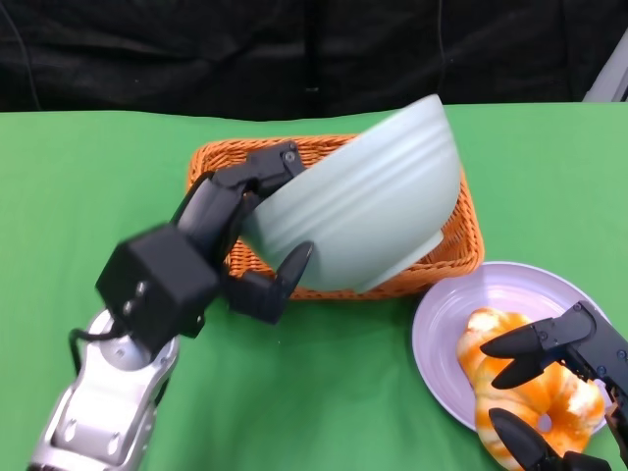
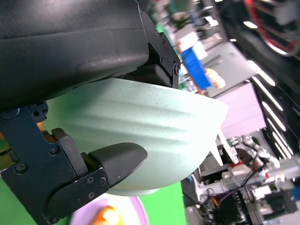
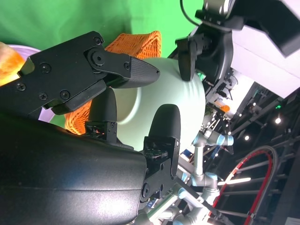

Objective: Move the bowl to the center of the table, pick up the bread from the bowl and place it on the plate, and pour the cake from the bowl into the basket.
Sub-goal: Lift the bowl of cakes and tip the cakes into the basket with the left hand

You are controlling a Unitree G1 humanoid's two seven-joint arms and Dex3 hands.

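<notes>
From the head view, the left hand (image 1: 257,228) gripped the pale green bowl (image 1: 358,211) by its wall and rim, holding it tipped steeply over the orange wicker basket (image 1: 453,250). The cake was hidden; whether it had dropped could not be told. The bread (image 1: 515,378) lay on the lilac plate (image 1: 446,324), with the right hand (image 1: 554,388) spread apart over it, holding nothing.

In the right wrist view, the right hand's fingers (image 3: 133,70) stood apart, and the bowl (image 3: 161,96) showed its foot, also seen from above.

The left wrist view showed fingers (image 2: 117,159) pressed on the ribbed bowl (image 2: 140,119). The bowl looked stiff, smooth and probably slippery; gripping across the rim seemed the safest hold.
</notes>
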